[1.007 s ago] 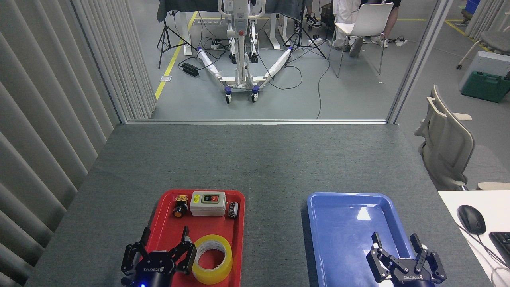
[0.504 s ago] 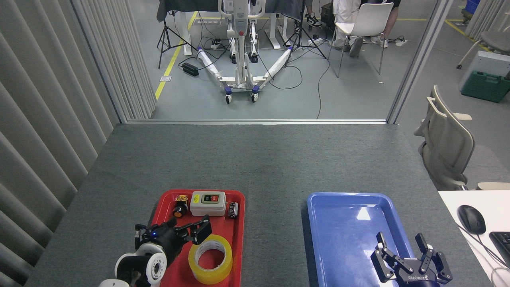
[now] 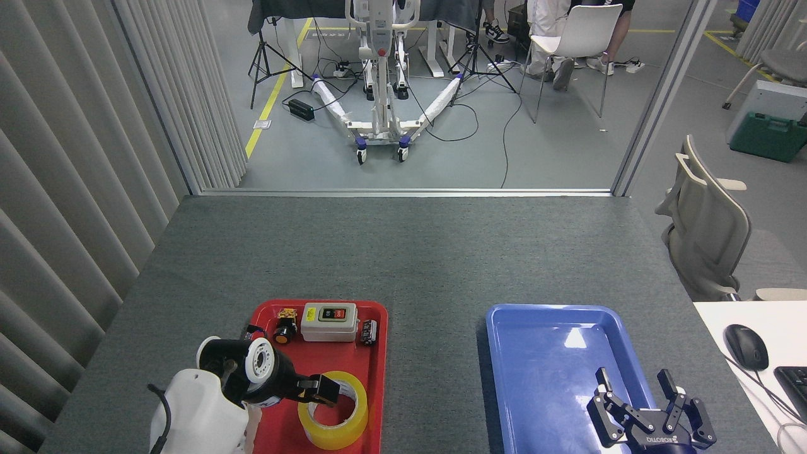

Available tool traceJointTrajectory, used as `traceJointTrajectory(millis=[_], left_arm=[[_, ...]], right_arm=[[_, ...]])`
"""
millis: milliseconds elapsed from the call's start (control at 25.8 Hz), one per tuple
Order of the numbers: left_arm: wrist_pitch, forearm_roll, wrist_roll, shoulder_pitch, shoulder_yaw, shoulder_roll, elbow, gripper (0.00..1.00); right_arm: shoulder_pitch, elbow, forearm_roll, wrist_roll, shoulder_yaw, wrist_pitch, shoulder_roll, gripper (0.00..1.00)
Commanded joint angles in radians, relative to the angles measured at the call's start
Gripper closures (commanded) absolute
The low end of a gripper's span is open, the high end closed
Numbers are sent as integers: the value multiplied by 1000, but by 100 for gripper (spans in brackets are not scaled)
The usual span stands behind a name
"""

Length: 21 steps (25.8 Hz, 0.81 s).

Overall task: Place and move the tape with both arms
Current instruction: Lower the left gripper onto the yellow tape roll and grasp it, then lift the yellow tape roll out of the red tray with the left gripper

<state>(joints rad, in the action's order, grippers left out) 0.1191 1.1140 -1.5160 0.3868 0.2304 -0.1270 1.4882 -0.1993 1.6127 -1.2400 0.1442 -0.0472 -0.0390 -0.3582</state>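
ROBOTIQ lettering on right gripper (image 3: 650,413); fingers spread.

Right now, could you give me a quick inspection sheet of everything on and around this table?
Surface: grey table, with a red tray and an empty blue tray.
Job's things: the tape lies flat in the red tray.
Clutter: grey switch box and small parts at the red tray's far end.
Grippers: left gripper at the tape's rim, fingers not clear enough to judge; right gripper open over the blue tray.
Cables: loose cables on the floor beyond.
Surroundings: chairs, lift frame, mouse on a side desk.
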Motion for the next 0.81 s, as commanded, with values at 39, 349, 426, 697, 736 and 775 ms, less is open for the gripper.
traceJointTrajectory(millis=[39, 349, 426, 697, 736, 775], left_arm=[[5, 3, -21, 37, 7, 0, -42, 0], [5, 14, -18, 81, 37, -2, -151, 0], [2, 14, -16, 92, 53, -2, -186, 0], [-7, 15, 13, 106, 67, 9, -252, 20], [-7, 15, 20, 106, 67, 10, -266, 21], [-7, 15, 33, 106, 70, 10, -278, 25]], right_arm=[[1, -1, -10, 0, -28, -25, 7, 0], [1, -1, -13, 0, -28, -29, 15, 0], [1, -1, -13, 0, -28, -33, 16, 0], [6, -14, -23, 0, -26, -30, 18, 0], [9, -17, -21, 0, -25, -30, 18, 0], [9, -22, -22, 0, -25, -30, 18, 0]])
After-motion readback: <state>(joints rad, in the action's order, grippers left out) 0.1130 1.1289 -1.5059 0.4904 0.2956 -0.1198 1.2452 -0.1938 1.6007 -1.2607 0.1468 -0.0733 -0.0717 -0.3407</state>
